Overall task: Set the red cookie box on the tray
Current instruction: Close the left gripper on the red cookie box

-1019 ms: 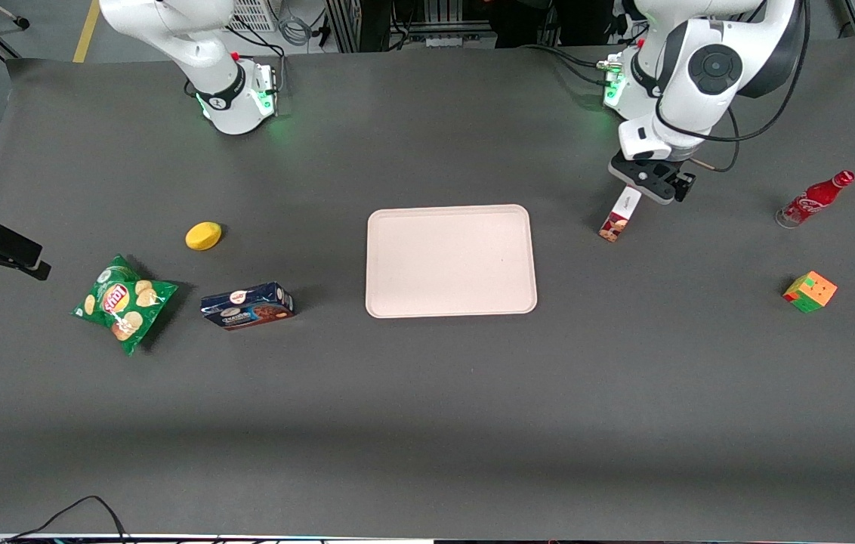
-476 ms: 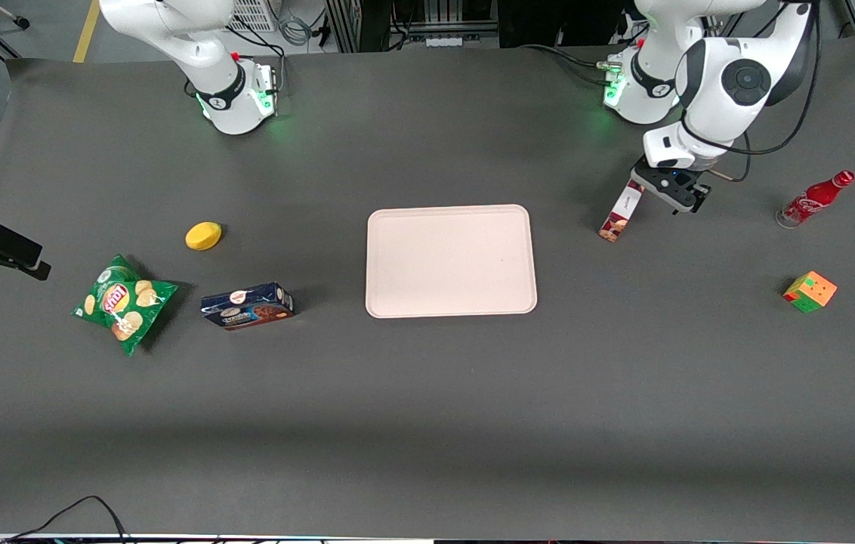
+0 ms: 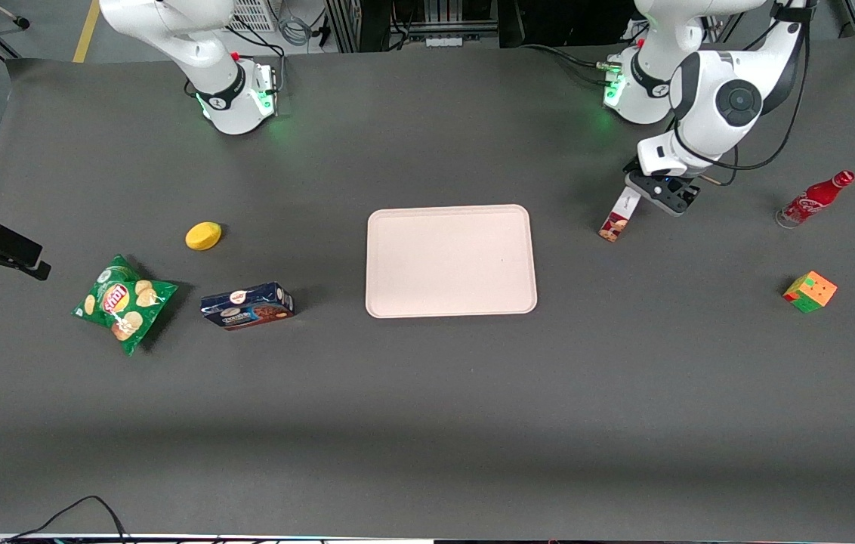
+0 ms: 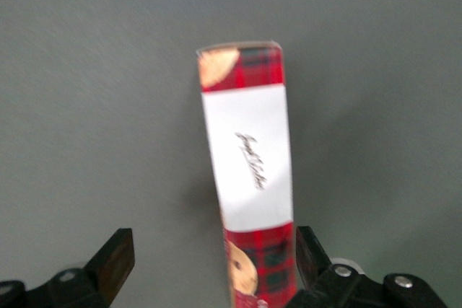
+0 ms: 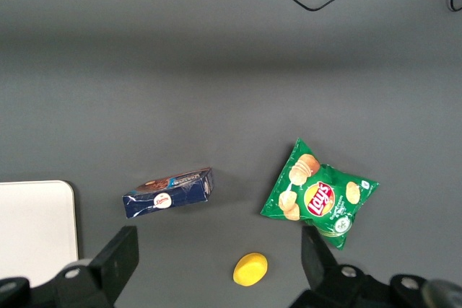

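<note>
The red cookie box (image 3: 618, 217) lies on the dark table beside the pale tray (image 3: 450, 261), toward the working arm's end. It is long and thin, with a white label band. My left gripper (image 3: 652, 198) hovers over the box's end that is farther from the front camera. In the left wrist view the red cookie box (image 4: 249, 156) runs between the open gripper (image 4: 214, 252) fingers. It sits close to one fingertip (image 4: 309, 247) and a wide gap separates it from the other. The tray holds nothing.
A red cola bottle (image 3: 813, 200) and a colour cube (image 3: 810, 292) lie toward the working arm's end. Toward the parked arm's end are a dark blue cookie box (image 3: 248, 305), a green chips bag (image 3: 124, 302) and a yellow object (image 3: 203, 235).
My gripper came down over the box's end. The box has stayed where it was.
</note>
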Robot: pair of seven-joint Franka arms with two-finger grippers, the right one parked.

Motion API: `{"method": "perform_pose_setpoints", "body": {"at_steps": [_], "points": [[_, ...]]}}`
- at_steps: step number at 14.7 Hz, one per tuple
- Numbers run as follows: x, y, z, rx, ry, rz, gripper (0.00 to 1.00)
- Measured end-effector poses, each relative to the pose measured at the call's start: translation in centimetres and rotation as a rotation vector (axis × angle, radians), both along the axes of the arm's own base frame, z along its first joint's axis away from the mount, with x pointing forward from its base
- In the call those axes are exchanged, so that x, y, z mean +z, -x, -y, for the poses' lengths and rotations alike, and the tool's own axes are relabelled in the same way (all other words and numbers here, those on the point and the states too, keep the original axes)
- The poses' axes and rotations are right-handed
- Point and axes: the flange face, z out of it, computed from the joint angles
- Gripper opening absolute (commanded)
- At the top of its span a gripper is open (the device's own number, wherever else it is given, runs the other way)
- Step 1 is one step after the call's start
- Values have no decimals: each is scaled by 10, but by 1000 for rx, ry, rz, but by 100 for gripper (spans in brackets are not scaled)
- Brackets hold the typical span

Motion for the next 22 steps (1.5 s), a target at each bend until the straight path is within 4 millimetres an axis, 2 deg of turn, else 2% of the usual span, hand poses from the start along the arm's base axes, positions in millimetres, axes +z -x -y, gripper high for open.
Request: {"method": "perform_pose_setpoints", "body": {"at_steps": [4,9,16,17,20,21,22], "points": [[-4,11,1,37,23,-114,100],[-4,13,2,47,31,-131,100],[-36,12,2,53,33,-137,100],[-39,12,2,54,33,-137,89],[-41,13,2,53,33,-139,26],[-41,13,3,53,33,-139,9],[-41,12,3,53,33,-138,0]]}}
